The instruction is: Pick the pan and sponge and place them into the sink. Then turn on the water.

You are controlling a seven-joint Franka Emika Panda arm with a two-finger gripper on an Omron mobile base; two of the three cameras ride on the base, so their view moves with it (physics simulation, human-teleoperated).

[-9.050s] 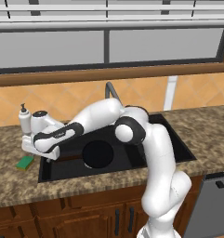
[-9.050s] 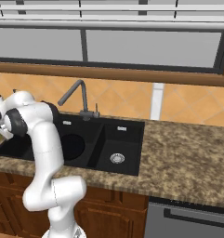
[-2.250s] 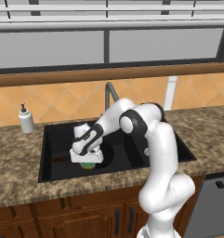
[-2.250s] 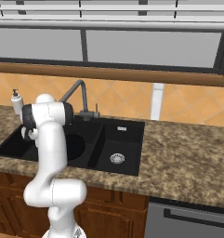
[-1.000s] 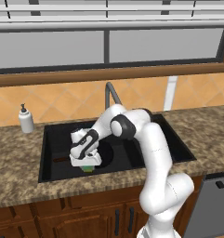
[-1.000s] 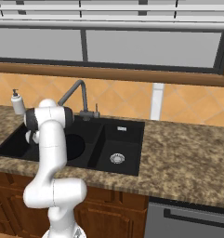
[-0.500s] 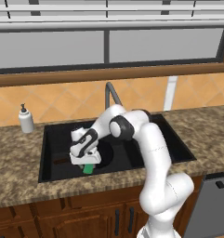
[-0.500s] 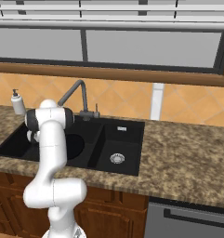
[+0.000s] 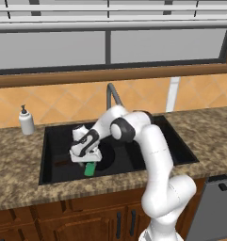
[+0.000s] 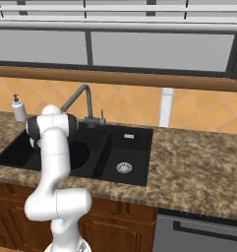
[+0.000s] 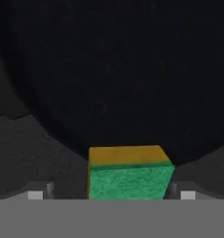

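The sponge [image 9: 89, 169] is a small block with a rough green face and a yellow side, seen close in the hand view [image 11: 130, 173] with the yellow face turned up toward the pan. It sits low in the larger basin of the sink [image 9: 49, 143], near the sink's front wall, at the near rim of the pan [image 9: 107, 157]. The pan is round, flat and matte black, lying on the basin floor; in the hand view its dark disc [image 11: 118, 79] spreads behind the sponge. A thin brown handle [image 9: 60, 163] shows left of the sponge, near the sink's left wall.

The sink is a matte black rectangle with two basins; the smaller basin has a round silver drain [image 10: 123, 168]. A dark gooseneck faucet [image 10: 80, 101] rises behind the sink's back edge.

The gripper [image 9: 86, 160] hangs just above the sponge, inside the larger basin. Its fingertips [image 11: 36, 194] stand spread wide, one on each side of the sponge with a gap to either side, so the jaws clasp nothing.

Around the sink lies speckled brown stone counter [image 9: 199, 127]. A white soap bottle [image 9: 26, 121] stands on it beyond the sink's left back corner.
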